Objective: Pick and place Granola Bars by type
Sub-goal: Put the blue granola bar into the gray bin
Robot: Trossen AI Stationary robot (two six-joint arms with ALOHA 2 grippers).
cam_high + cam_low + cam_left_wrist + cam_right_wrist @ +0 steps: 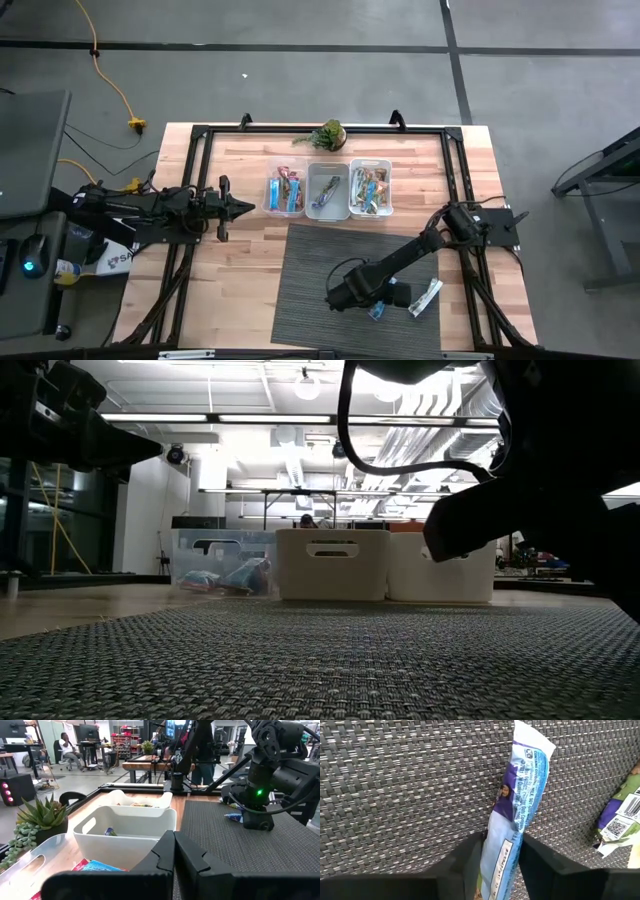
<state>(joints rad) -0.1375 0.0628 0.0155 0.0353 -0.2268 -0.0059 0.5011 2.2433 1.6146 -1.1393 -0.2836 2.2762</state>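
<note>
A blue bar (pixel 512 820) is flanked by the right pincer (pixel 501 851) on the mat (pixel 320 270), its fingers touching both edges; the left pincer (pixel 173 851) is shut empty beside the bins (pixel 329 210).

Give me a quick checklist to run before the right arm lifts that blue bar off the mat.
1. Right gripper straddles the blue bar, one finger on each side: ok.
2. Jaws fully closed on the bar: cannot tell; they stand right against the wrapper.
3. Neighbouring bar clear of the fingers: ok, it lies apart on the mat.
4. Grip placement: ok if a centred hold is wanted; the fingers sit near the middle and the bar sticks out on both sides.
5. Left gripper out of the way: ok, shut and empty, beside the bins.
6. Bins ready to receive: ok, all three stand open-topped with bars inside.
</note>
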